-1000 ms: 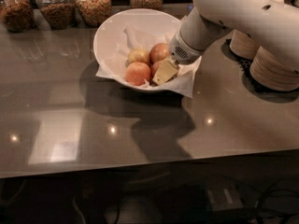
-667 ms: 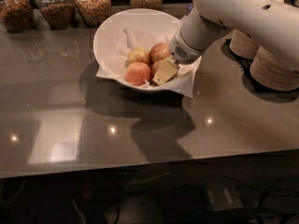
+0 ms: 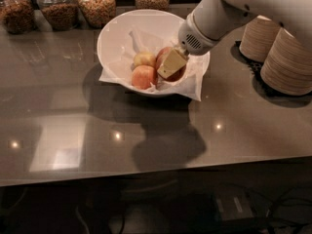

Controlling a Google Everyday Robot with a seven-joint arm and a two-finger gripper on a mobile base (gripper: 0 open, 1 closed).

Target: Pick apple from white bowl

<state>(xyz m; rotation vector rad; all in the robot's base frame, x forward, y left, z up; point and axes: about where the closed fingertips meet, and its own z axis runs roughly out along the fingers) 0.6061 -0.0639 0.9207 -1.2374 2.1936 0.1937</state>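
The white bowl [image 3: 113, 30], lined with crumpled white paper, stands at the back middle of the dark counter. The dull red apple [image 3: 164, 53] lies at the bowl's right side. A paler orange-pink apple [image 3: 143, 77] lies in front and a smaller yellow-green apple [image 3: 144, 58] sits to the left. My gripper [image 3: 170, 65] reaches down into the bowl from the upper right. Its tan tip lies over the red apple and hides the apple's lower part. The white arm covers the bowl's right rim.
Stacked tan paper bowls [image 3: 285, 57] stand at the right. Glass jars of nuts and grains [image 3: 96, 3] line the back edge. The paper lining [image 3: 195, 89] hangs over the bowl's front right. The counter's front edge [image 3: 156, 172] runs across below.
My gripper has risen slightly over the red apple. The red apple has moved, but the other apples and the bowl have not moved.
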